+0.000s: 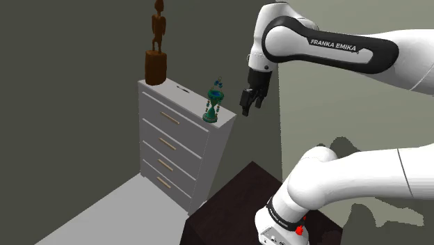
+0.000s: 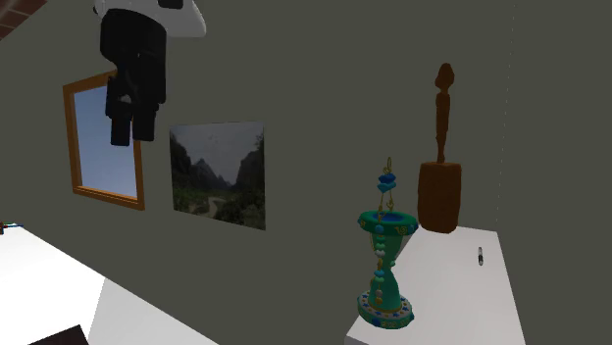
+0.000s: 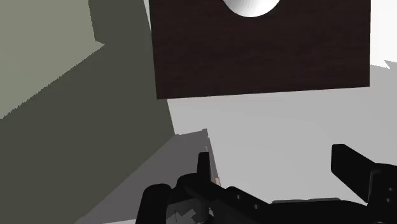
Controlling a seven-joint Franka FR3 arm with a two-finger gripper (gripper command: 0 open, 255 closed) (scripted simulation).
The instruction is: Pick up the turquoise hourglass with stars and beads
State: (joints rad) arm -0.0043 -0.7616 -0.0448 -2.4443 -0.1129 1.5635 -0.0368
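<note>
Turquoise hourglass [image 1: 214,103] [image 2: 385,260] stands upright at the front corner of a white chest of drawers [image 1: 174,132] [image 2: 461,294], with the robot's tool [image 1: 249,103] [image 2: 130,125] [image 3: 277,175] hanging in the air beside it.

The tool touches nothing and its two black fingers are spread wide and empty. The white arm rises from the dark stand [image 1: 236,202] [image 3: 261,51], reaches across, and bends at the wrist so the tool points down. A brown wooden figure [image 1: 157,49] [image 2: 441,167] stands at the chest's far end.

A home room: white dresser [image 1: 174,143], framed picture [image 2: 219,174], carved figurine [image 1: 158,45].
</note>
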